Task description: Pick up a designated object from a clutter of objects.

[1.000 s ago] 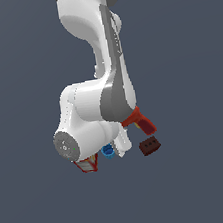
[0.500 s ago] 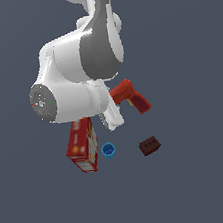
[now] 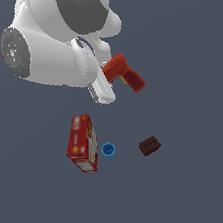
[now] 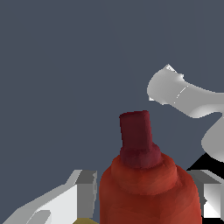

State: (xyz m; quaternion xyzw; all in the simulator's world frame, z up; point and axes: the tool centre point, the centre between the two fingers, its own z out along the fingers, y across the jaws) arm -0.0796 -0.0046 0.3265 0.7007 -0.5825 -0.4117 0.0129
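The red-orange drill (image 3: 123, 74) hangs above the floor, apart from the rest of the clutter, with my gripper (image 3: 108, 81) shut on its body. In the wrist view the drill (image 4: 142, 183) fills the space between my two grey fingers (image 4: 84, 186), its dark red nose pointing away from the camera. Most of the hand is hidden behind the big white arm link in the exterior view. Below lie the red printed carton (image 3: 82, 143), the tiny blue cup (image 3: 108, 150) and the small dark brown block (image 3: 150, 145).
A white arm link (image 3: 53, 46) looms large at the upper part of the exterior view's left. Another curved white arm part (image 4: 183, 98) shows in the wrist view. The floor is a plain dark grey-blue.
The arm has risen toward the exterior camera with the drill in its gripper. The carton, hidden behind the arm a second ago, now shows in full; cup and block have stayed put.
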